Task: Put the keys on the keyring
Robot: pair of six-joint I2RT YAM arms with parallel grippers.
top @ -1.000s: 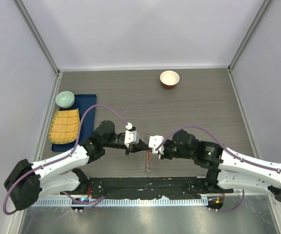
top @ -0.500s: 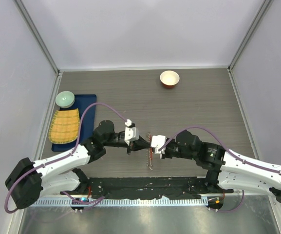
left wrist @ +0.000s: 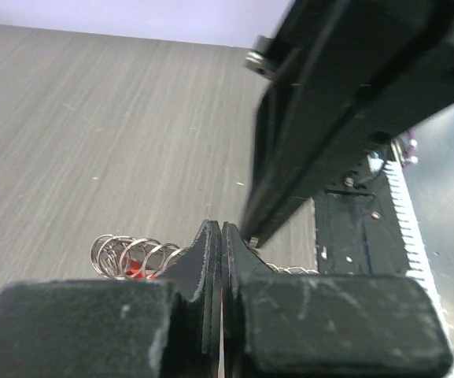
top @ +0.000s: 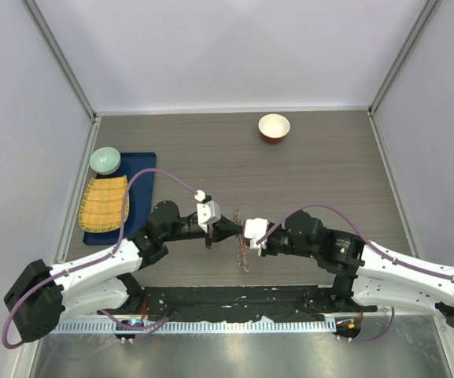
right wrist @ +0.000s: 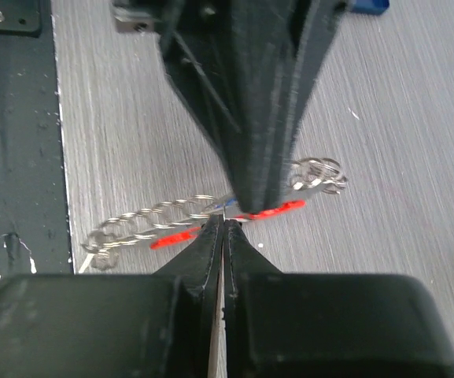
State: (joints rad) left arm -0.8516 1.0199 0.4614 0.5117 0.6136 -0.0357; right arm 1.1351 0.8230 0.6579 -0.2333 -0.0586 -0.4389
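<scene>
Left claw (top: 231,229): shut tight, fingers (left wrist: 209,246) pressed flat together with no gap. Points at the right claw (top: 243,235), nearly tip to tip; touching or just apart, cannot tell. Right claw: shut as well, fingers (right wrist: 209,239) closed to a thin seam. Whether either tip nips a strand of metal, cannot tell.

Keyring (top: 241,253): right under both tips, a thin line running crosswise to the claws, from a little beyond them back toward the arm bases. Well above the table (top: 329,173), not on it.

From the right wrist: red bar (right wrist: 275,209) just ahead of the right tips and directly below the left claw's point; silvery loops (right wrist: 152,219) trailing to the left of the tips; bunch of rings (right wrist: 319,175) off to the right. Single keys not to be told apart in that bunch.

From the left wrist: loops with a speck of red low and just left of the closed tips.

White bowl (top: 274,126): well beyond both claws.
</scene>
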